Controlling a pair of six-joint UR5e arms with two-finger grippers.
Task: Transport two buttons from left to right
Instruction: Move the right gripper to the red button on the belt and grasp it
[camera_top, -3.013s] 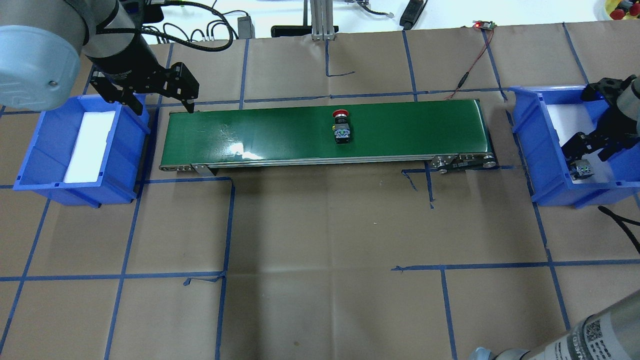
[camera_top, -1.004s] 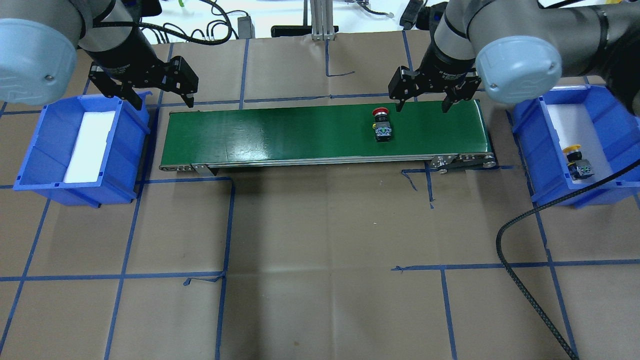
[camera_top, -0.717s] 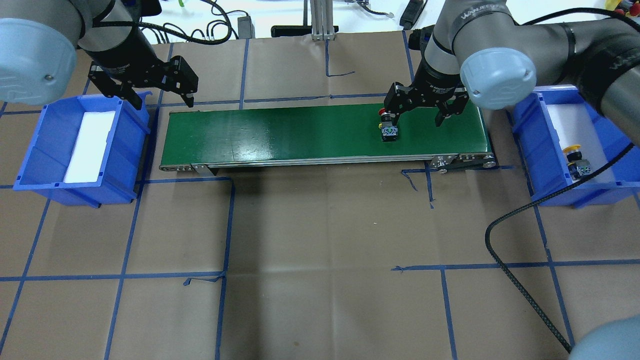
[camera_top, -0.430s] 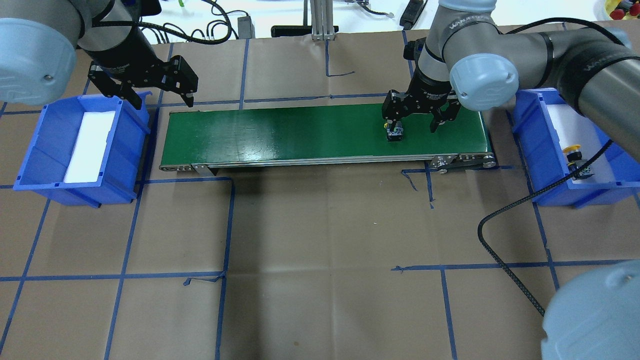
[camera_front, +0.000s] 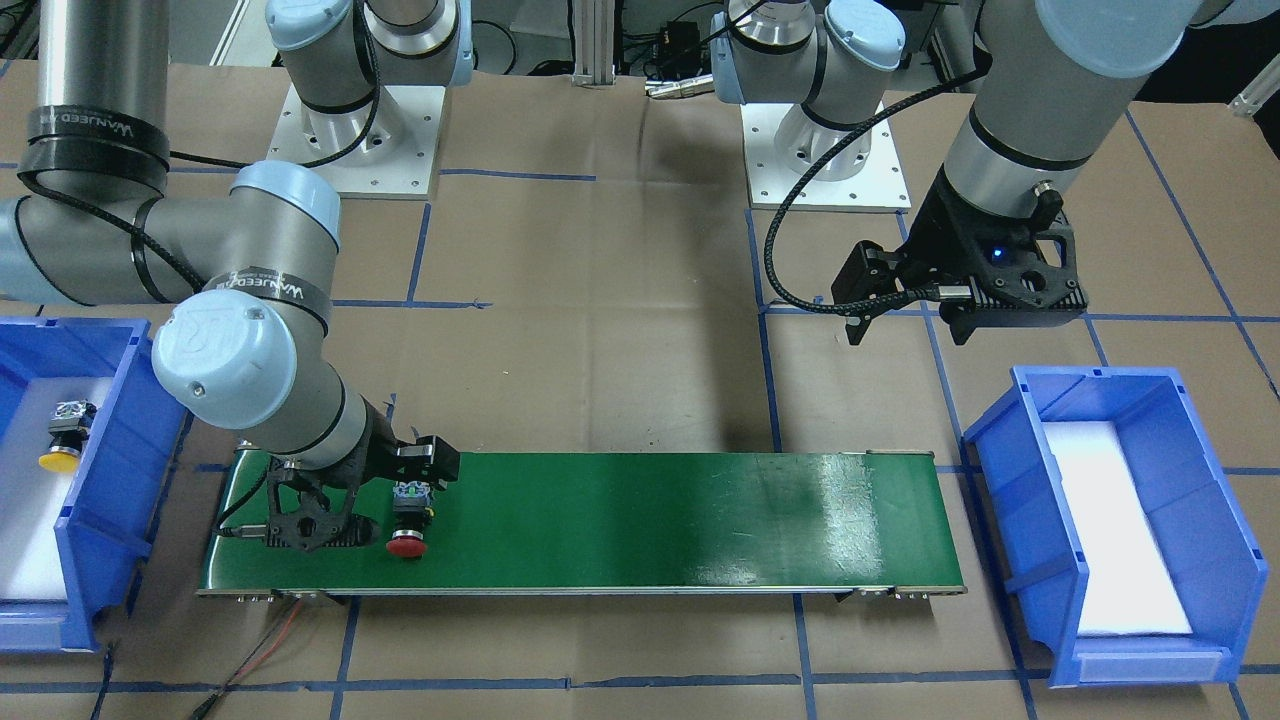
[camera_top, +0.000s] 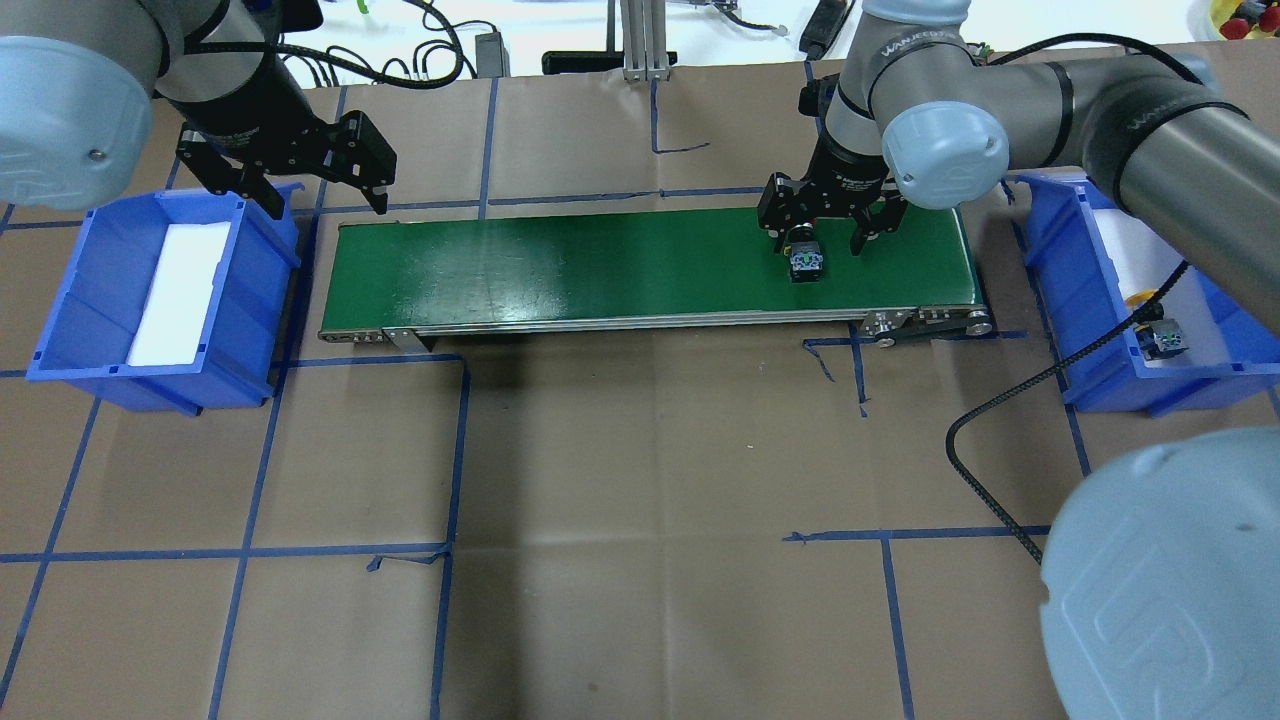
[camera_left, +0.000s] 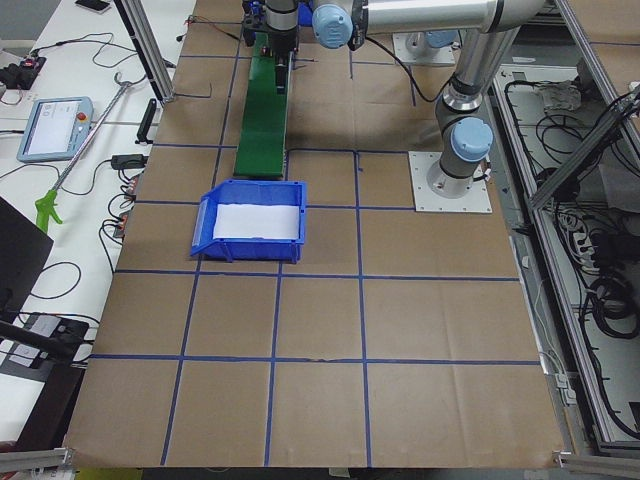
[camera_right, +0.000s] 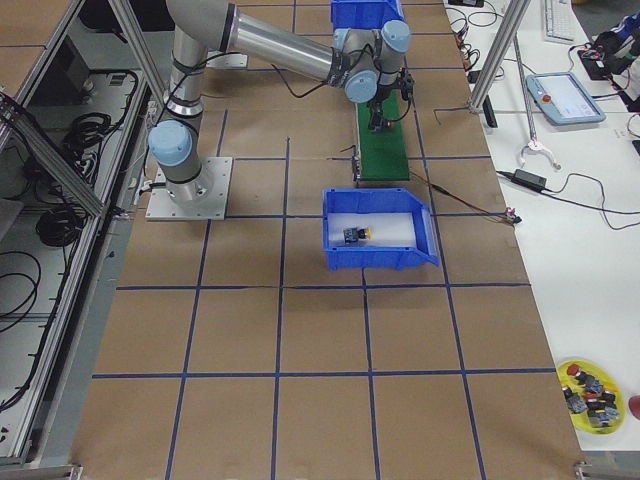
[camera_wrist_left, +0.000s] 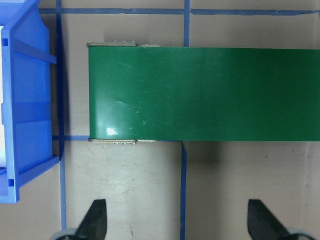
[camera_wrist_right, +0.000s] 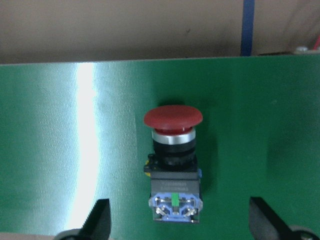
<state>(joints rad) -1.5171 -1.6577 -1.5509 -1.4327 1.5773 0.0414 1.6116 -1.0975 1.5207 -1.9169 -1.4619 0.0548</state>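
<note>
The red button (camera_top: 805, 264) lies on its side near the right end of the green conveyor belt (camera_top: 600, 262), cap pointing away from the robot. My right gripper (camera_top: 820, 238) is low over it and open, one finger on each side of the button (camera_wrist_right: 173, 165), not touching it. The yellow button (camera_top: 1160, 335) lies in the right blue bin (camera_top: 1050, 262), partly behind a black cable. My left gripper (camera_top: 325, 200) hovers open and holds nothing, between the left blue bin (camera_top: 60, 330) and the belt's left end.
The left bin holds only a white liner (camera_top: 180, 290). The right arm's black cable (camera_top: 960, 440) loops over the brown paper in front of the belt. A yellow plate of spare buttons (camera_right: 590, 395) sits at the far right table corner.
The right gripper left the yellow button in the right bin, swung over to the belt and lowered around the red button, which rode rightward along the belt. The left gripper stayed put.
</note>
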